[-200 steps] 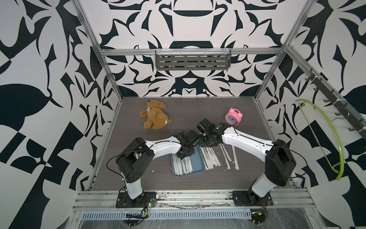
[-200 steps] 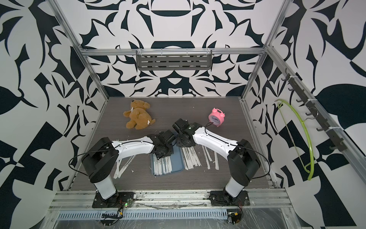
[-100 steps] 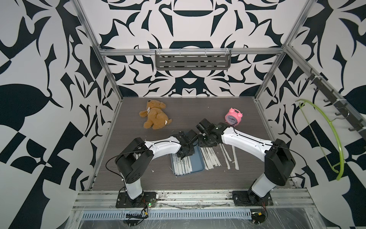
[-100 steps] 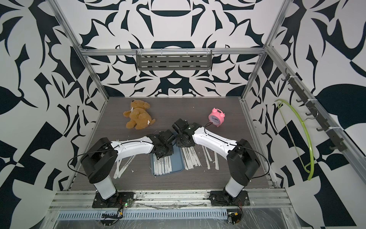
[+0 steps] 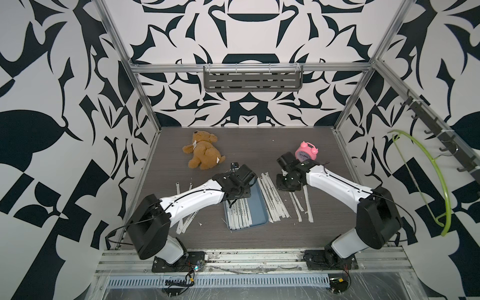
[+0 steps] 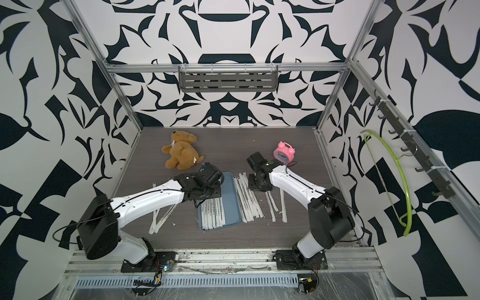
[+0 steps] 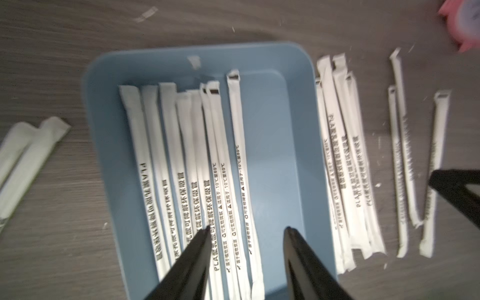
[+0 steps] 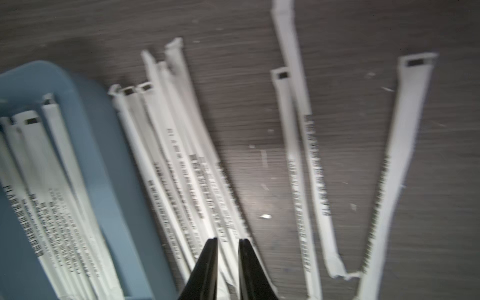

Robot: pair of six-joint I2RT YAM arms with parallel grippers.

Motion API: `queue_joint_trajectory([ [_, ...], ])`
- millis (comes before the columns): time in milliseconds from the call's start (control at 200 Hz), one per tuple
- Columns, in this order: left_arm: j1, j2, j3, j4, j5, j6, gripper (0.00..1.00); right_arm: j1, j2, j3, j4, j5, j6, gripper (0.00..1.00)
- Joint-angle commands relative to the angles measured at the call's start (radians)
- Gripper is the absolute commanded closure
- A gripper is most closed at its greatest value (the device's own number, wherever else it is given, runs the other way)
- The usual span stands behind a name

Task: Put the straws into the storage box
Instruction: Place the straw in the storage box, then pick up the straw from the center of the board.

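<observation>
The storage box [image 5: 256, 205] [image 6: 230, 205] is a blue-grey tray at mid-table. Several white-wrapped straws [image 5: 239, 213] [image 7: 181, 155] lie along its left half. My left gripper [image 7: 246, 230] [image 5: 240, 197] hangs open over the box's far end, nothing between its fingers. A pile of straws [image 5: 272, 200] [image 8: 187, 168] lies on the table against the box's right side, with three more [image 5: 298, 204] [image 8: 311, 168] further right. My right gripper [image 8: 228, 241] [image 5: 287, 183] is low over the pile's far end, jaws nearly together but empty. More straws [image 5: 183, 224] [image 7: 26, 150] lie under the left arm.
A brown teddy bear [image 5: 203, 153] lies at the back left and a pink alarm clock [image 5: 307, 152] stands at the back right, just behind the right wrist. A grey slotted shelf [image 5: 253, 80] hangs on the back wall, a green hanger [image 5: 439, 181] on the right wall. Small paper scraps dot the table.
My left gripper's jaws have opened wide over the box, and a straw lies free below them. The right gripper has shifted slightly right, away from the left one.
</observation>
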Motion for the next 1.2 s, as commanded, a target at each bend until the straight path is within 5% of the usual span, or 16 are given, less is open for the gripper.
queue_joint_trajectory([
  [0, 0.038, -0.134, -0.092, -0.077, -0.203, 0.089, 0.30, -0.085, -0.025, -0.027, -0.067, 0.007, -0.140, 0.79],
  [90, 0.103, -0.268, -0.212, 0.003, -0.197, 0.092, 0.20, -0.115, 0.017, -0.029, -0.056, 0.004, -0.175, 0.78],
  [295, 0.182, -0.451, -0.376, 0.134, -0.129, 0.046, 0.20, -0.145, 0.086, -0.031, -0.006, 0.011, -0.200, 0.77],
  [850, 0.185, -0.317, -0.333, 0.160, -0.014, 0.050, 0.26, -0.178, 0.231, -0.012, 0.051, 0.035, -0.241, 0.79],
  [1195, 0.185, -0.327, -0.345, 0.163, -0.022, 0.046, 0.28, -0.116, 0.145, 0.068, -0.072, 0.120, -0.276, 0.93],
])
